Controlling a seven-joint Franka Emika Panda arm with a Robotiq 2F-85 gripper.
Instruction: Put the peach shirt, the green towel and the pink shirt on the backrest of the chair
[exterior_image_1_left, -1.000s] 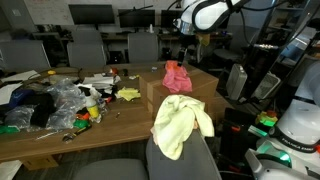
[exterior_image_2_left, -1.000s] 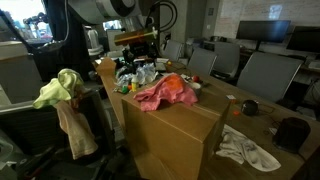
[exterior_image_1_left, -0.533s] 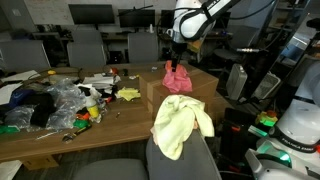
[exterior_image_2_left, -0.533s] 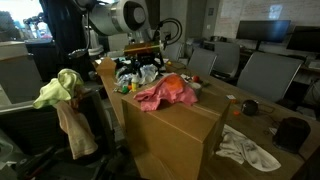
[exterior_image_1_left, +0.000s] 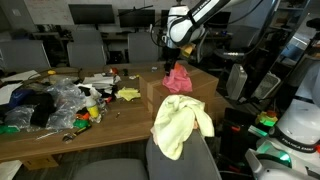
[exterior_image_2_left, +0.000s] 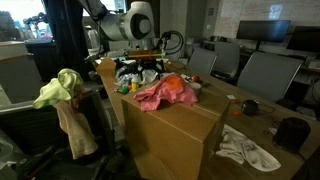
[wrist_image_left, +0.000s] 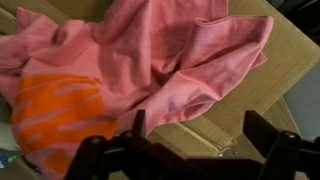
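The pink shirt with an orange print lies crumpled on top of a cardboard box; it shows in both exterior views and fills the wrist view. My gripper hangs open and empty just above the shirt's far edge, its fingers over the box top. The green towel is draped over the chair backrest. The peach shirt hangs on the backrest under the towel.
The box stands on a wooden table heaped with plastic bags and small items. A white cloth and a dark cup lie on the table. Office chairs stand behind.
My arm has swung across and come down towards the pink shirt. The gripper now hangs over the box. The cloths have not moved.
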